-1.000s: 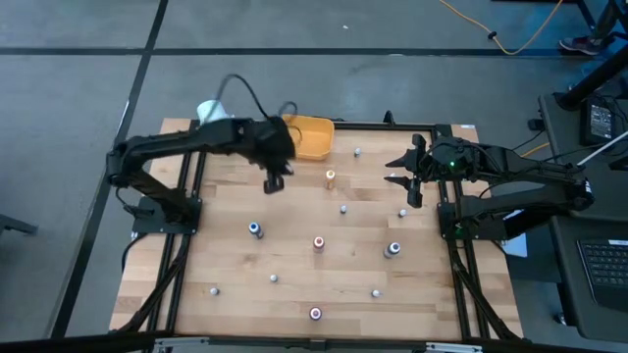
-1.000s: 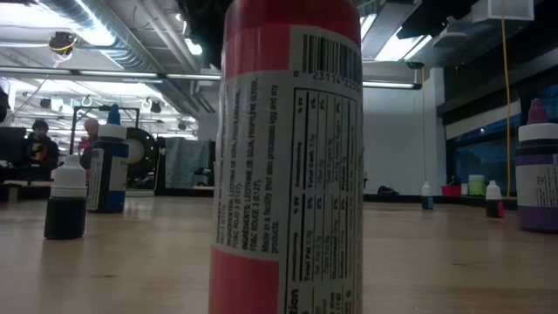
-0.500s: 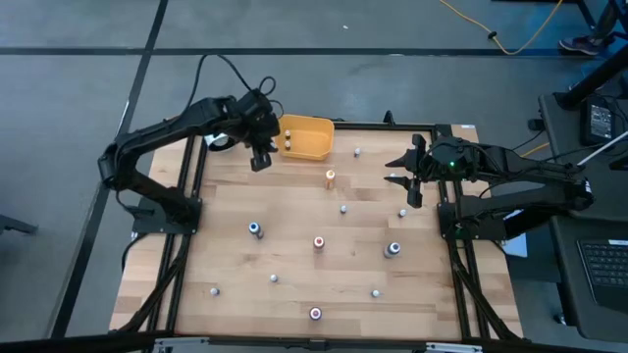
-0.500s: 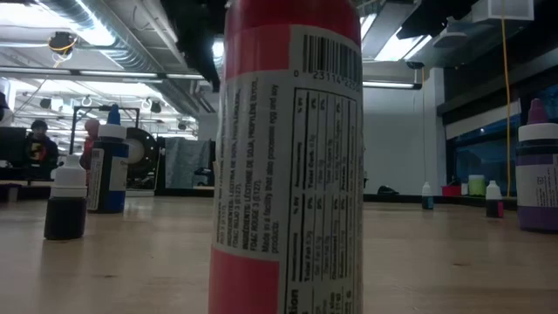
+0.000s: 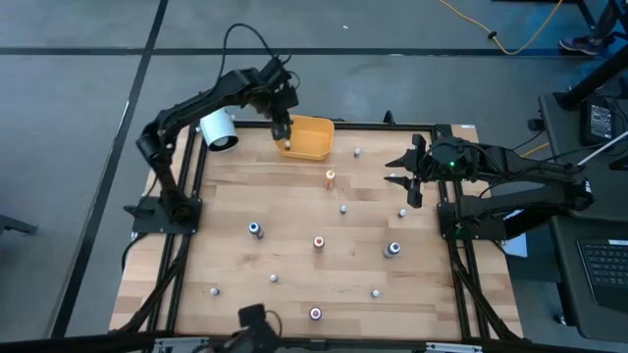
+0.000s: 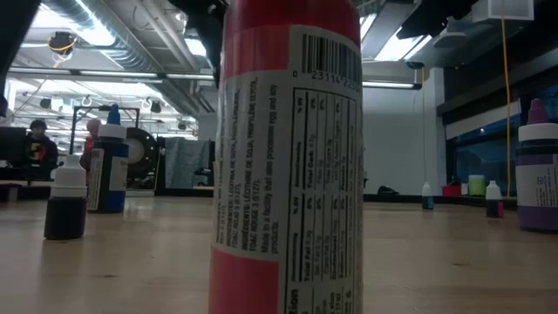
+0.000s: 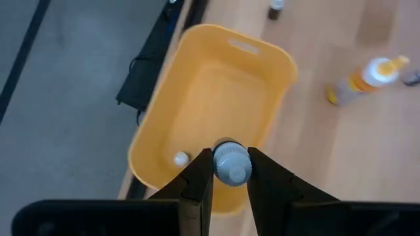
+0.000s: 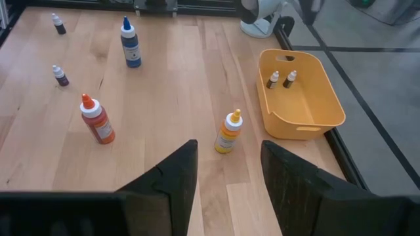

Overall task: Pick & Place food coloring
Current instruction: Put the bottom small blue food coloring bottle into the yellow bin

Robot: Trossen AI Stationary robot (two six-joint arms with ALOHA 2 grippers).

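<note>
**Food coloring inventory: left gripper over the bin with one bottle**

Item 1. White cylinder [image 5: 217, 128], lying off the table's far left corner, beside the left arm.

Item 2. Left gripper [image 5: 282, 128], poised above the near-left edge of the yellow-orange bin [image 5: 316, 143]. In the left wrist view its fingers [image 7: 198, 177] were closed narrowly on a small bottle with a pale grey-blue cap [image 7: 231, 164], held over the bin's open interior.

Item 3. The bin stood at the far edge of the wooden table [image 5: 235, 275], left of centre. The right wrist view showed two tiny bottles [image 8: 281, 79] already inside it, upright, side by side against one end wall.

Item 4. Loose food coloring on the table, left to right in the high view: a small white-capped one [image 5: 213, 290] near the front left; a blue-capped bottle [image 5: 255, 229]; a small one [image 5: 274, 278]; a red-capped bottle [image 5: 318, 241] mid-table; another red one [image 5: 315, 314] at the front edge; an orange-capped bottle [image 5: 330, 177] just in front of the bin; small ones at [image 5: 342, 209], [image 5: 357, 152] and [image 5: 375, 292]; a larger bottle [image 5: 392, 249]; a small one [image 5: 402, 213].

Item 5. Right gripper [image 5: 406, 179], waiting above the table's right side, well apart from the bin. Its fingers [image 8: 172, 172] stood apart with nothing between them.
</note>
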